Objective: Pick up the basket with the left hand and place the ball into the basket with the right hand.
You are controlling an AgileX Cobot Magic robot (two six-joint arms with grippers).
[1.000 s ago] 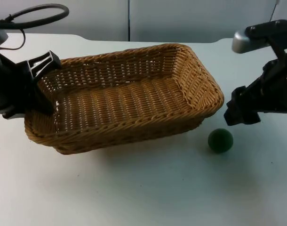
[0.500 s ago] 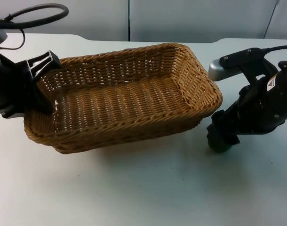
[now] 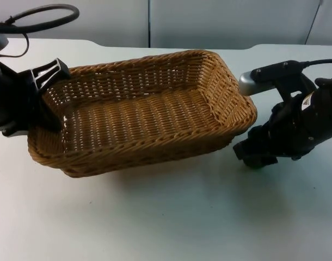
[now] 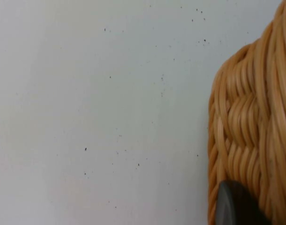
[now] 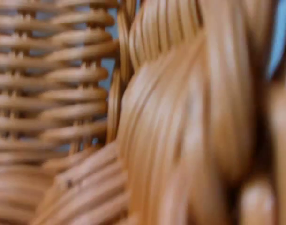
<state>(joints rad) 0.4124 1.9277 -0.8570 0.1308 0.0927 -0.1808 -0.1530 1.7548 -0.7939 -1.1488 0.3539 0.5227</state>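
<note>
The left claw (image 3: 46,117) stays clamped on the short end rim of the wicker basket (image 3: 144,109), which extends away from it across the white worktop (image 3: 171,217), unmoved from a second ago. The right claw (image 3: 253,155) has dropped beside the basket's far corner, onto the spot where the green ball lay. The ball is now hidden beneath it, and whether its fingers are open or closed cannot be told.

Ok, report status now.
Left gripper clamped on basket rim. Right gripper down beside basket's end, covering the ball. Nothing in the way.
</note>
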